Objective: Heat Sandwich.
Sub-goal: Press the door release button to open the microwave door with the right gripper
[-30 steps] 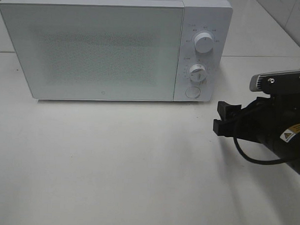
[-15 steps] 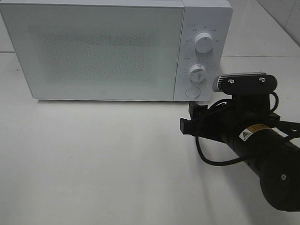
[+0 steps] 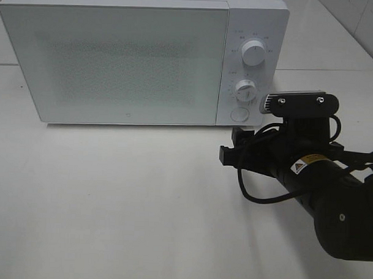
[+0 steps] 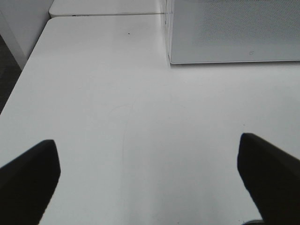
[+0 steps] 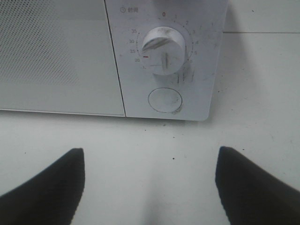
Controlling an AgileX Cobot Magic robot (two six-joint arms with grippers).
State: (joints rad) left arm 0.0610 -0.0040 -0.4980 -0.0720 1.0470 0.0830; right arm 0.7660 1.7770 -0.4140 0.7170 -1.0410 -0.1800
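Observation:
The sandwich is out of view in every frame. A white microwave stands at the back of the table with its door closed. My right gripper hovers open and empty just in front of the control panel, below the round door button. The right wrist view shows that button and the timer knob straight ahead, past the spread right gripper. In the left wrist view my left gripper is open over bare table, with the microwave's lower left corner ahead.
An upper knob sits above the timer knob on the panel. The white table stretches in front of the microwave. A seam to a second table surface runs behind, and the table's left edge shows.
My right arm has moved left and slightly forward, bringing its gripper from the table's right side to just below the microwave's control panel. The jaws stayed open.

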